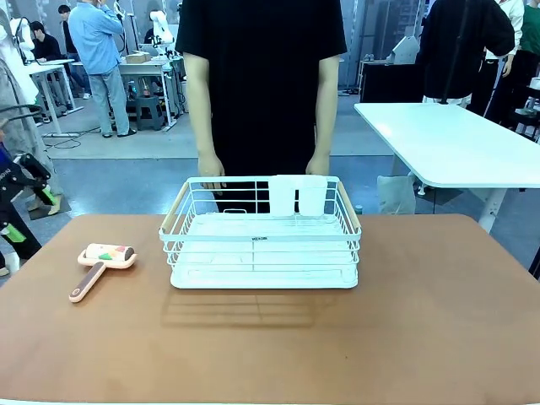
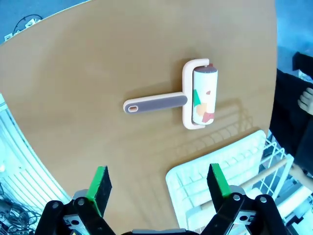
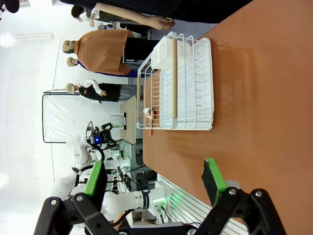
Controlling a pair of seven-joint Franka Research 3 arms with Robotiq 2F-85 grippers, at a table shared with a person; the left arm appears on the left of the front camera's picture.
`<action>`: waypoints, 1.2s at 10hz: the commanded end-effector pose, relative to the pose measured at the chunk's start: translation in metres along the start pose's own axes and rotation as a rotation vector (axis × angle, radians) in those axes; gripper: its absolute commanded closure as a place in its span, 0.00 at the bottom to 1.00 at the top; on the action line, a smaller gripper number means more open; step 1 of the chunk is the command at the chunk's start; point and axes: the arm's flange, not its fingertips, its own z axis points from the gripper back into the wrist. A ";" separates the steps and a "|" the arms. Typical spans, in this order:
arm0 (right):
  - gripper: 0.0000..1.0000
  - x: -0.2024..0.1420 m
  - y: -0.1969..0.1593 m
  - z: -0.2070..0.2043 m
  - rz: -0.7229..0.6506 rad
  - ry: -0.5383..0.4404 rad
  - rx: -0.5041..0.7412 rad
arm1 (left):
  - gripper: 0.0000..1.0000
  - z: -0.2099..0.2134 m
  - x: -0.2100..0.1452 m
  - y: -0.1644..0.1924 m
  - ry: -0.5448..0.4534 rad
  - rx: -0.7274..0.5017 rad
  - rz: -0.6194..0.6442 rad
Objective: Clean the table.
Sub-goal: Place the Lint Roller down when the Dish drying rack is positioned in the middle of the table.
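Ahead of my left pincer (image 2: 159, 188), fingers apart, the lint roller (image 2: 195, 95) lies on the terracotta surface (image 2: 88, 63) beside the white wire rack (image 2: 230, 166); I should straddle its handle squarely.

Robotics lab / open workshop floor, not a home. Grey concrete-type floor (image 1: 126, 173) with a loose cable (image 1: 63, 139) running across it at far left. Far left: workbenches (image 1: 139, 67) loaded with gear and boxes, people standing at them. Far right: a height-adjustable white-topped table (image 1: 451, 139) on metal legs. Near: the terracotta work surface (image 1: 422, 321) carrying a white wire rack (image 1: 261, 240) and a lint roller (image 1: 101, 261), a staged test setup. Right wrist view shows a white backdrop frame (image 3: 63, 117) and lit electronics.
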 end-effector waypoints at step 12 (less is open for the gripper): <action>0.00 0.000 0.003 0.001 0.006 -0.004 0.011 | 0.00 -0.011 0.006 -0.006 -0.016 -0.014 0.006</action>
